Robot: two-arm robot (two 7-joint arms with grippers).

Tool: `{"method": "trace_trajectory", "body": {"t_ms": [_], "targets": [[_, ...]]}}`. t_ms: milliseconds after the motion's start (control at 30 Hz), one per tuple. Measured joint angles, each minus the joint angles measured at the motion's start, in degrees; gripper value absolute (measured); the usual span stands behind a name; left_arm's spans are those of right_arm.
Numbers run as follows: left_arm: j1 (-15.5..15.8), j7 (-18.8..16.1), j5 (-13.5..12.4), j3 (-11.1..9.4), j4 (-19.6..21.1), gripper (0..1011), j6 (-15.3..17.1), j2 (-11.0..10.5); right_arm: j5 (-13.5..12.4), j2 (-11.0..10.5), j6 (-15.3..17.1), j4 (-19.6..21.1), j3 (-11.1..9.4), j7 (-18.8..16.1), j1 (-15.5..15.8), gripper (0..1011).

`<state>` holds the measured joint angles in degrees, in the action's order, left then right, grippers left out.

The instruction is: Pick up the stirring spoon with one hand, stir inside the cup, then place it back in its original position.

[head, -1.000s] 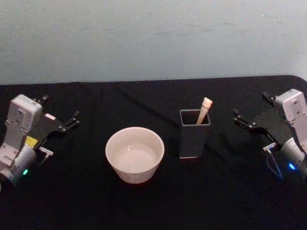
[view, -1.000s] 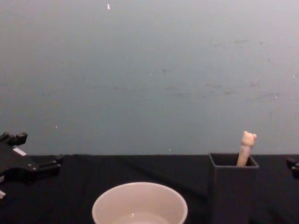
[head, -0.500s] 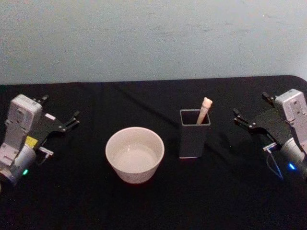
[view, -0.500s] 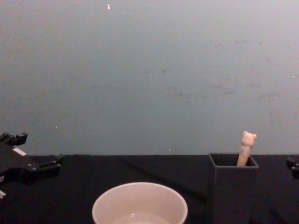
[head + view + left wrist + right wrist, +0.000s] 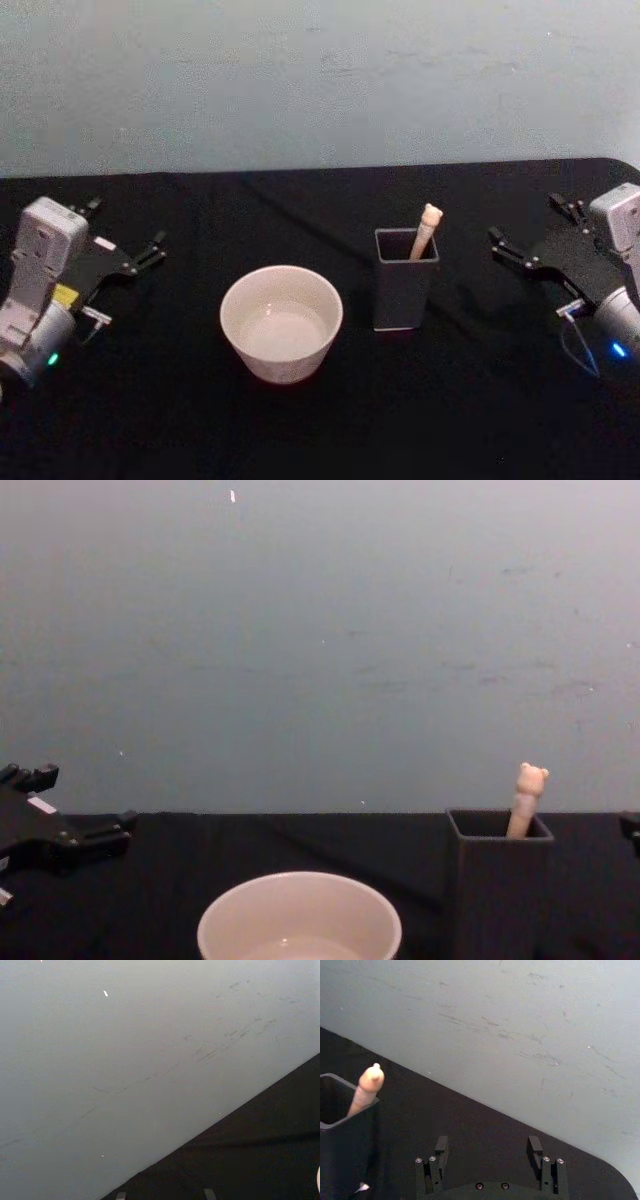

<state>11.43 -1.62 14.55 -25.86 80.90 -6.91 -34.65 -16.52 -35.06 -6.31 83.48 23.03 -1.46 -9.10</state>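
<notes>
While the stirring spoon point(image 5: 428, 228) stood in the dark holder point(image 5: 404, 290), you had both arms out at the worktop's point(image 5: 150, 410) sides.

- Spoon: bowl down inside the holder, long axis near upright and leaning a little toward the back wall. The bear head was clear of the rim at the far right corner.
- Right end effector point(image 5: 523, 220): near the worktop's right edge, fingers apart, holding nothing. The spoon lay toward the robot's left of it, apart, with bare cloth between. In the right wrist view the handle point(image 5: 367, 1087) sat off to one side of the open fingers point(image 5: 441, 1146), not between them.
- Left end effector point(image 5: 126, 222): far left, fingers apart, empty, well apart from the spoon.
- Cup point(image 5: 281, 320): just beside the holder on its left, not touching, between the left end effector and the spoon.

Judgement: your right arm was nearer. The reach would run leftward to the handle above the rim, with the lift following the spoon's lean.
</notes>
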Motion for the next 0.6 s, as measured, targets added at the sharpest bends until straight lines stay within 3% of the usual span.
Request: {"method": "trace_trajectory", "body": {"t_ms": [133,333,600], "targets": [[0.0,0.0,0.0,0.0,0.0,1001,0.0,0.0,-1.3,-0.6,0.1,1.7,-1.1,-1.3,1.6,1003],[0.0,0.0,0.0,0.0,0.0,1001,0.0,0.0,-5.6,-2.3,0.7,5.7,-3.3,-6.2,5.2,1002],[0.0,0.0,0.0,0.0,0.0,1001,0.0,0.0,-9.3,-2.9,0.7,8.6,-4.0,-12.4,7.3,1003]]}}
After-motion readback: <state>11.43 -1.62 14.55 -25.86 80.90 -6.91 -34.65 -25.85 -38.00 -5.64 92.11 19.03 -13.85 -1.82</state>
